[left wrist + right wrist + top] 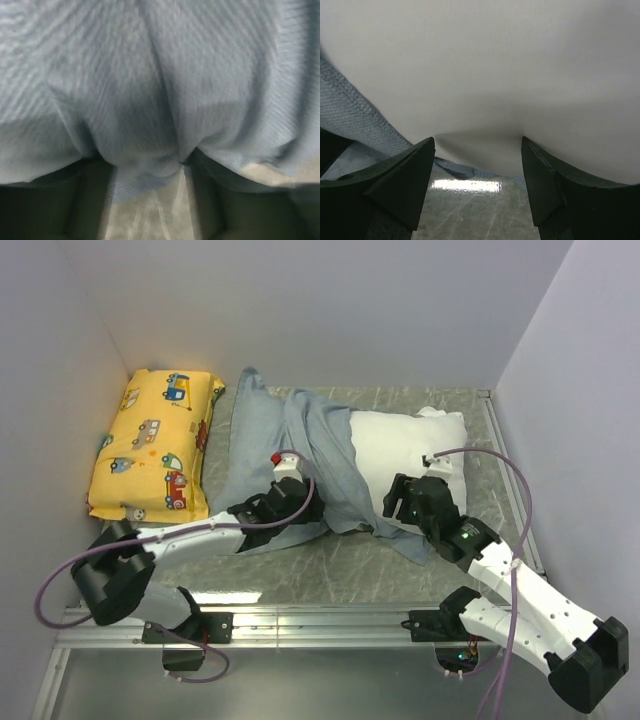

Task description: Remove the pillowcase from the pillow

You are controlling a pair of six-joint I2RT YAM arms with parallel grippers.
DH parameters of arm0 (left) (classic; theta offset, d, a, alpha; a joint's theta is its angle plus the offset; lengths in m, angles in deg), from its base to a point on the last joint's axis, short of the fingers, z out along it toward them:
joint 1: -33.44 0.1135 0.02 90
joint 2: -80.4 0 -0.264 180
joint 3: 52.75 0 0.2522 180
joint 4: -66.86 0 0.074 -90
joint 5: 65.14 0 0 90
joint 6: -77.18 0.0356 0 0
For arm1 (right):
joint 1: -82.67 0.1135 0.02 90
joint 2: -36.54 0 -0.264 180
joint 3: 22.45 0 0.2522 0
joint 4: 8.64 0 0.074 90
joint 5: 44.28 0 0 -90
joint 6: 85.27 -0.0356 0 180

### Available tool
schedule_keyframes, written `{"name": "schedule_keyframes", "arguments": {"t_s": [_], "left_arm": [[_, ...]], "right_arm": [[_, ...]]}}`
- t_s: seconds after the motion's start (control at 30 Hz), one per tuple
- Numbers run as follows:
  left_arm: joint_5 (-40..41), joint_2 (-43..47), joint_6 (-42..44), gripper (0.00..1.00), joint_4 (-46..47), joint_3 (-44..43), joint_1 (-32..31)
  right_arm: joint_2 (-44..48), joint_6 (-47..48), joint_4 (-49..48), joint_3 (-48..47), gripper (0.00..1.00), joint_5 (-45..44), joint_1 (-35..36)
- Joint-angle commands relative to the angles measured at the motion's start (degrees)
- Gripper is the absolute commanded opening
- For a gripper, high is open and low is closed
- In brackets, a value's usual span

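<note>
The pillowcase [290,435] lies inside out, blue-grey, bunched over the left end of the white pillow [410,450]. The pillow's right half is bare. My left gripper [288,498] rests on the pillowcase's near part. In the left wrist view its jaws stand apart, with a fold of the pillowcase [150,100] bulging between the tips of the left gripper [142,165]. My right gripper [398,502] is at the pillow's near edge. In the right wrist view the right gripper [477,145] is open, the pillow [485,65] lies against its tips, and a pillowcase edge [355,120] shows at left.
A yellow pillow printed with cartoon vehicles [155,445] lies at the far left against the wall. White walls close in the left, back and right. A metal rail [320,620] runs along the near edge by the arm bases. The table [330,565] is grey.
</note>
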Motion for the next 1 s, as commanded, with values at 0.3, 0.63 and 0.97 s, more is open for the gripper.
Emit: {"name": "schedule_keyframes", "arguments": {"t_s": [0.3,0.63,0.97], "left_arm": [[12.92,1.56,2.0,0.0,-10.5,-7.57,2.7],[6.68,13.96,5.16,0.0,-17.25,-10.3,23.79],[10.21,25.92,14.73,0.0,-25.71,-26.35,13.99]], "right_arm": [[-10.5,1.75,-6.54,-4.84,0.12,-4.86,-2.56],[-4.35,5.89,5.69,-23.93,0.0,-0.56,-15.58],[-2.75,7.99,14.14,-38.53,0.0,5.77,-16.29]]}}
